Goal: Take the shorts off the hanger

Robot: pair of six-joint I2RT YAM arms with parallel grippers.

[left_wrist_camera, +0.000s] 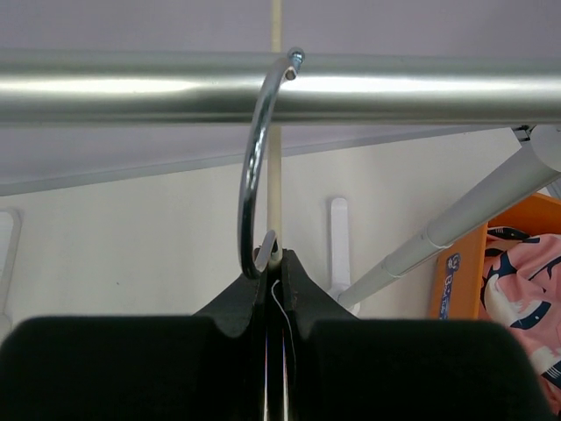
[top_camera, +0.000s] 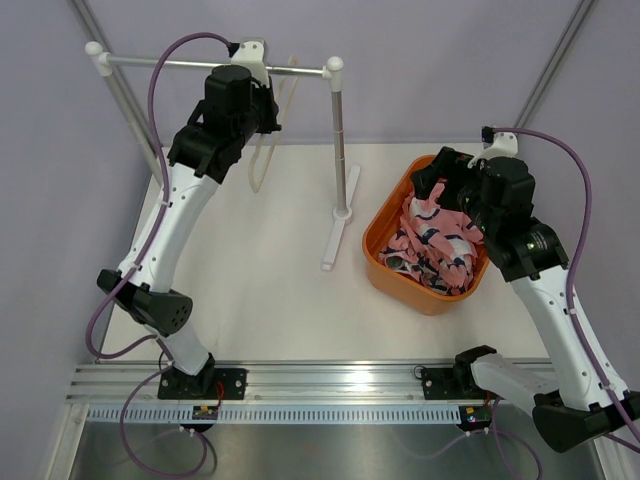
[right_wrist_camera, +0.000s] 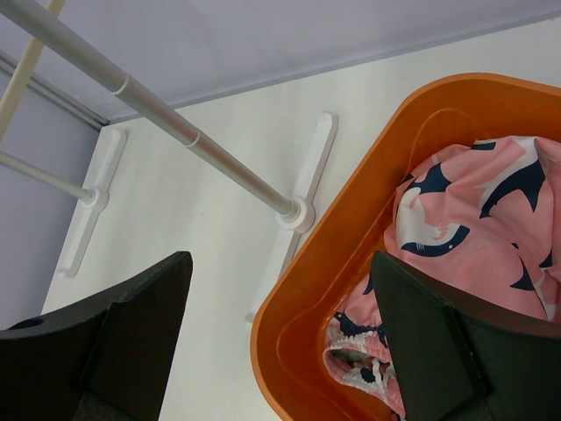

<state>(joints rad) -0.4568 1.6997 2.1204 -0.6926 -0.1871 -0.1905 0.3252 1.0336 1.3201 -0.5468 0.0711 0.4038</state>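
A grey rail stand [top_camera: 215,66] is standing at the back of the counter [top_camera: 260,280], its upright post rising between the left arm and an orange tub [top_camera: 385,215] on the right. The shorts [top_camera: 435,245] are lying crumpled inside the tub, well apart from the hanger [top_camera: 259,170], which is hanging bare from the rail by its wire hook [left_wrist_camera: 252,167]. The left arm is reaching up to the rail, its left end effector [left_wrist_camera: 277,267] pressed together on the base of the hook. The right arm is bending over the tub, its right end effector [right_wrist_camera: 279,263] spread wide above the rim on the stand's side, gripping nothing.

White links [top_camera: 185,215], black joints [top_camera: 160,308]; left hand [left_wrist_camera: 276,272], right hand [right_wrist_camera: 280,263] black (purple cables [top_camera: 190,37]).
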